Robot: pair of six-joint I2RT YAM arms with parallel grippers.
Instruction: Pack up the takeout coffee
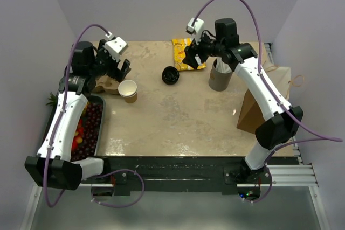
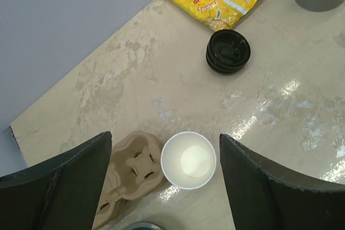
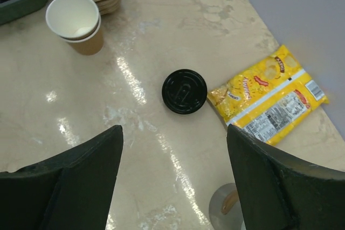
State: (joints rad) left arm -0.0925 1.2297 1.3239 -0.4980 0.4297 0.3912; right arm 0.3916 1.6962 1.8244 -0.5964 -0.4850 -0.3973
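Observation:
A kraft-brown paper cup (image 1: pixel 128 90), white inside and empty, stands upright at the left of the table. In the right wrist view the cup (image 3: pixel 75 22) looks like two nested together. Black lids (image 1: pixel 171 75) lie stacked near the table's middle back, apart from the cup. My left gripper (image 1: pixel 119 68) hovers open just behind the cup. From the left wrist, the cup (image 2: pixel 188 160) sits below and between the wide-apart fingers (image 2: pixel 75 176). My right gripper (image 1: pixel 194 55) hangs open above the table behind the lids (image 3: pixel 185 91), holding nothing.
A moulded cardboard carrier (image 1: pixel 108 85) lies beside the cup on its left. A yellow snack bag (image 1: pixel 186 53) is at the back. A grey cup (image 1: pixel 220 76) and a brown paper bag (image 1: pixel 264 100) stand on the right. A dark tray of fruit (image 1: pixel 99 133) sits at the left edge.

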